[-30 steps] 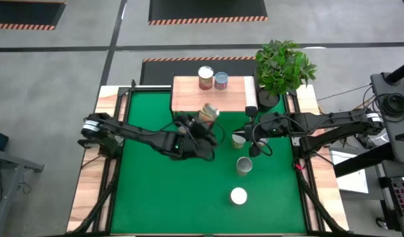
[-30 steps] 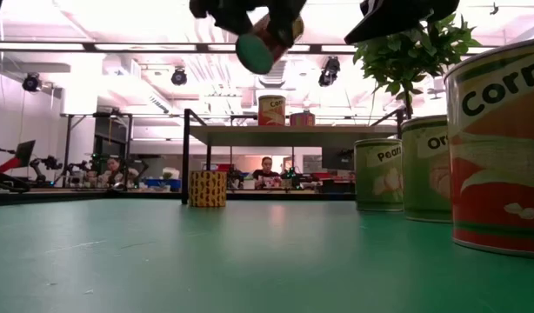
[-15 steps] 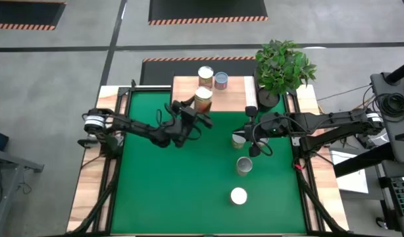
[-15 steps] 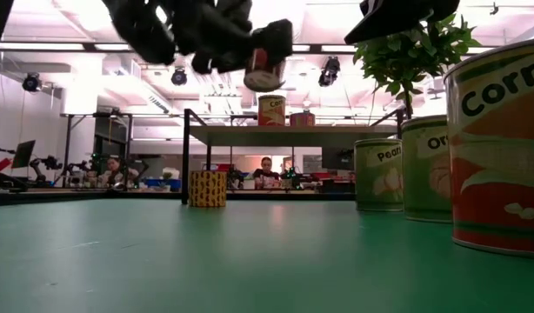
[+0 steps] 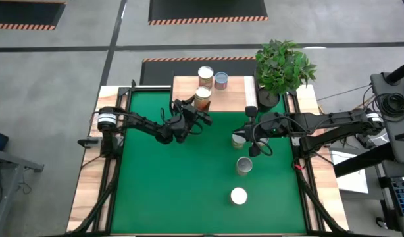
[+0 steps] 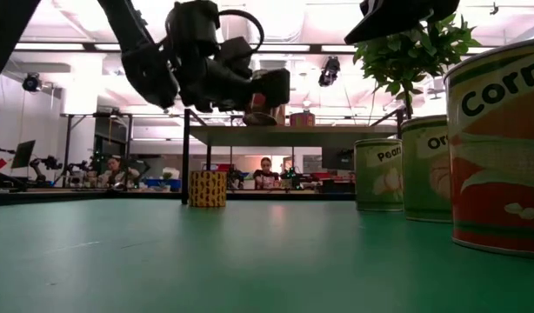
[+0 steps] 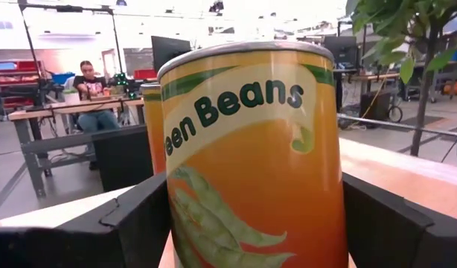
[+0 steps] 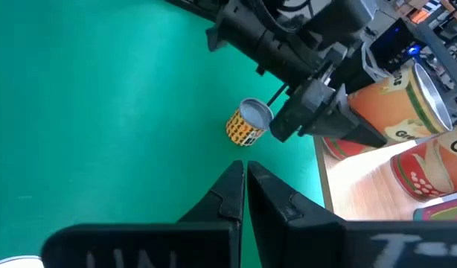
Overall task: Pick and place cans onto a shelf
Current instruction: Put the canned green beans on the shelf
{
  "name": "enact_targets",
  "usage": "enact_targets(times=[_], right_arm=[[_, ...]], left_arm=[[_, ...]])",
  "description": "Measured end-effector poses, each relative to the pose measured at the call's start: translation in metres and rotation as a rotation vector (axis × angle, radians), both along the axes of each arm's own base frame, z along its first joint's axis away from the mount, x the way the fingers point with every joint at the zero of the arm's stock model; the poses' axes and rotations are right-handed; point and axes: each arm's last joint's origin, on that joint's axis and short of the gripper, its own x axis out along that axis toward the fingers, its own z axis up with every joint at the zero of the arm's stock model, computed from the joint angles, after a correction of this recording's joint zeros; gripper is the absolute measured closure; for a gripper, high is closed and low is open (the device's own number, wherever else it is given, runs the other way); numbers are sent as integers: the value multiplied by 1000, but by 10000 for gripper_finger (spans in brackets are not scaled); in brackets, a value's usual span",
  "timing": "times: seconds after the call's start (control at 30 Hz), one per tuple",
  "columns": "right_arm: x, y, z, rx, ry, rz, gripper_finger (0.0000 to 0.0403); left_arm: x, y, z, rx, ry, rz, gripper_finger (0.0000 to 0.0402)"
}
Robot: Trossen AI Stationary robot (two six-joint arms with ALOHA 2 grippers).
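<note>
Holding green beans can upright at front edge of shelf.
L gripper pinches it; R gripper fingers pressed together over table.

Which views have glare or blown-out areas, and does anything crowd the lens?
Low view: ceiling lights blow out the room behind, leaving the left gripper dark against them; the corn can sits huge at the right edge. Left wrist view: the green beans can fills the middle of the frame. High view: even light.
</note>
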Motion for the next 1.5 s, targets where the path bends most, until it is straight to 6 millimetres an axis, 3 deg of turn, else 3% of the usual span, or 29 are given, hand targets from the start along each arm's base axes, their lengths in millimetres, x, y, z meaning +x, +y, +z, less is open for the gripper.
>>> enact_targets(times=[0.4,0.87,1.1,1.5], right_arm=[[0,0,-1,3,4,-2,394],[0,0,-2,3,6,-2,394],[0,0,-2,3,6,-2,394],[0,0,-5,5,15,-3,394]], left_arm=[[1,9,-9,0,-34,10,91],[2,9,-12,-7,-20,-1,53],[2,9,-12,-9,-23,-1,12],[-4,-8,12,23,-7,67,6]])
